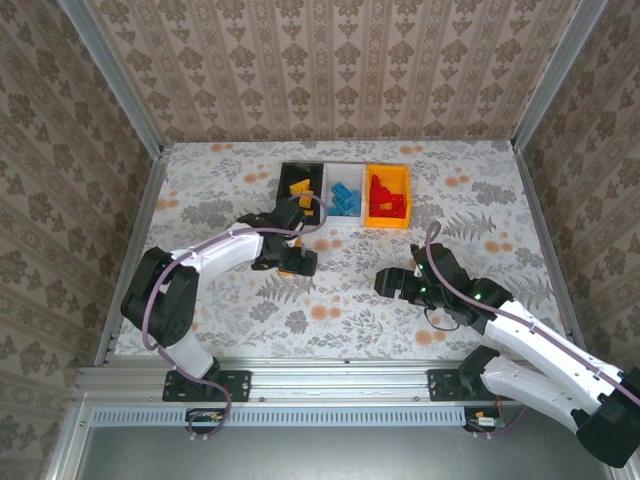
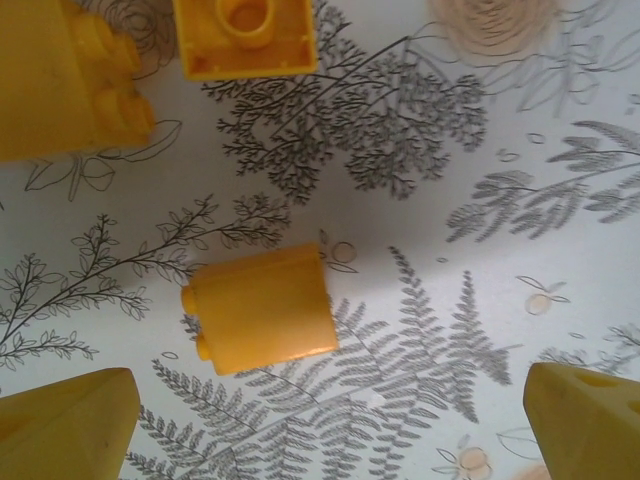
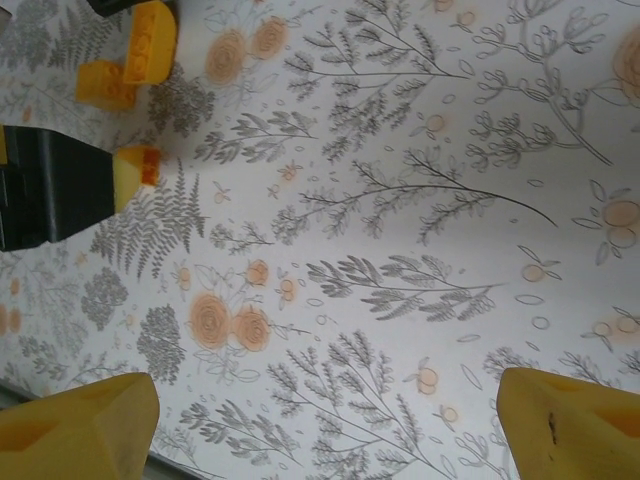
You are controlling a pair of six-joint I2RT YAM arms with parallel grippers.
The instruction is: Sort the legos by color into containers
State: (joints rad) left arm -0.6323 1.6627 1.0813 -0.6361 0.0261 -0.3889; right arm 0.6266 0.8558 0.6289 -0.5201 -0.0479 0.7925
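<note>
Three containers stand side by side at the back of the table. The black bin (image 1: 292, 170) holds orange-yellow legos, the white bin (image 1: 344, 170) blue ones, and the orange-yellow bin (image 1: 388, 223) red ones. My left gripper (image 1: 290, 256) hovers open just in front of the black bin. An orange-yellow brick (image 2: 262, 307) lies on its side on the table beneath the left gripper (image 2: 330, 430), untouched. Two more orange-yellow bricks (image 2: 60, 80) (image 2: 245, 35) lie farther ahead. My right gripper (image 1: 392, 283) (image 3: 325, 430) stands open over bare tablecloth, nothing between its fingers (image 3: 80, 435).
The floral tablecloth (image 1: 470, 200) is walled in by patterned panels on three sides. In the right wrist view the left gripper's dark body (image 3: 50, 185) and two loose orange-yellow bricks (image 3: 150, 40) lie at the far left. Open cloth spreads to the right and left of the bins.
</note>
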